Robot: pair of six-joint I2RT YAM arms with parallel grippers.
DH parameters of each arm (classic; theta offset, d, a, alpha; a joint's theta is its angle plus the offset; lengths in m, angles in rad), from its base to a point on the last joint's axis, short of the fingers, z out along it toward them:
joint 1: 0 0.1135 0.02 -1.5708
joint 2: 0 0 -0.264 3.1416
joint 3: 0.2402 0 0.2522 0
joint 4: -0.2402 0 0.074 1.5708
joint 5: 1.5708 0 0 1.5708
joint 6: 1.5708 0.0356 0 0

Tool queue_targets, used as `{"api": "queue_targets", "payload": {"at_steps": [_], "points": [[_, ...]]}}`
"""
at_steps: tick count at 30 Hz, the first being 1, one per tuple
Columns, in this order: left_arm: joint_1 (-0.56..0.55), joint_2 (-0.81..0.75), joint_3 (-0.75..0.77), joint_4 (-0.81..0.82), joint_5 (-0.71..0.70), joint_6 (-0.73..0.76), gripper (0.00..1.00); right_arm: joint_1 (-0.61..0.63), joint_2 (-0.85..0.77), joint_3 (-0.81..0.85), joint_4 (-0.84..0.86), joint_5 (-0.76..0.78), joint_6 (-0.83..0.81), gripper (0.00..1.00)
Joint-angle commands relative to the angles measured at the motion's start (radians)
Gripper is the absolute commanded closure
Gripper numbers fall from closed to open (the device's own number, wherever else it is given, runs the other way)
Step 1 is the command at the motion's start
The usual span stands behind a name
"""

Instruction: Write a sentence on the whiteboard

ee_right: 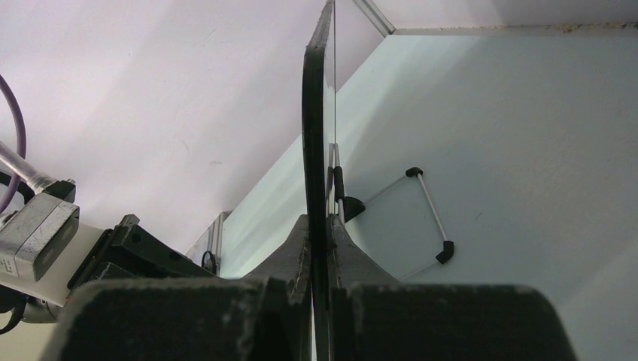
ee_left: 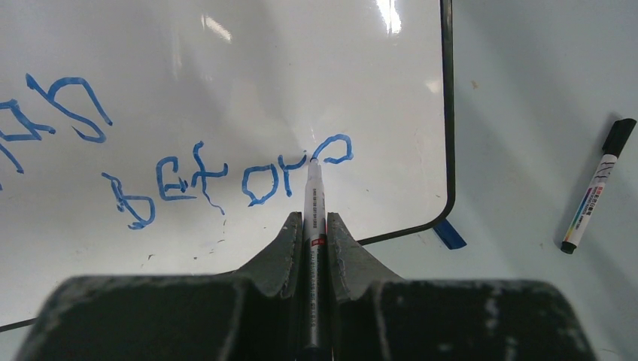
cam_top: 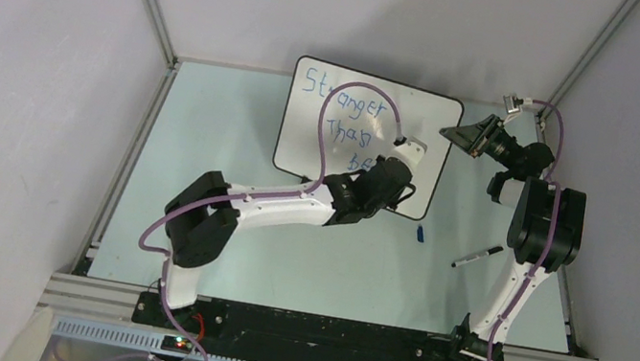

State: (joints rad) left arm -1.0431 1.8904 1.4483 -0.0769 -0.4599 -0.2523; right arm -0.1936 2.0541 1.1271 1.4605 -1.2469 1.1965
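The whiteboard (cam_top: 427, 120) stands tilted at the back of the table. On it the sentence (cam_top: 345, 99) runs in blue handwriting as three staggered words. The lowest word (ee_left: 226, 180) reads "before" in the left wrist view. My left gripper (ee_left: 314, 219) is shut on a white marker (ee_left: 314, 199). The marker's tip touches the whiteboard (ee_left: 226, 68) at the last letter. From above, the left gripper (cam_top: 400, 161) hangs over the board's lower right part. My right gripper (cam_top: 461, 135) is shut on the board's right edge. In its wrist view the black rim (ee_right: 314, 113) runs edge-on between the fingers of the right gripper (ee_right: 320, 223).
A second marker (cam_top: 477, 257) with a black cap lies on the table right of the board, also in the left wrist view (ee_left: 594, 195). A blue cap (cam_top: 421, 234) lies by the board's lower right corner. The board's wire stand (ee_right: 426, 210) rests behind it. Walls enclose the table.
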Motion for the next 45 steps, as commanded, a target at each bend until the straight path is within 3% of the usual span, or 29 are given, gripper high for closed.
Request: {"api": "queue_targets", "payload": {"at_steps": [1, 25, 45], "points": [[0.013, -0.034, -0.021, -0.004, -0.001, 0.015, 1.0, 0.0, -0.081, 0.011, 0.047, 0.006, 0.073, 1.0], [-0.022, -0.043, -0.032, -0.029, 0.025, 0.027, 1.0, 0.002, -0.081, 0.011, 0.046, 0.007, 0.074, 1.0], [-0.04, 0.008, 0.065, -0.05, 0.049, 0.029, 1.0, 0.002, -0.084, 0.01, 0.046, 0.006, 0.073, 1.0]]}}
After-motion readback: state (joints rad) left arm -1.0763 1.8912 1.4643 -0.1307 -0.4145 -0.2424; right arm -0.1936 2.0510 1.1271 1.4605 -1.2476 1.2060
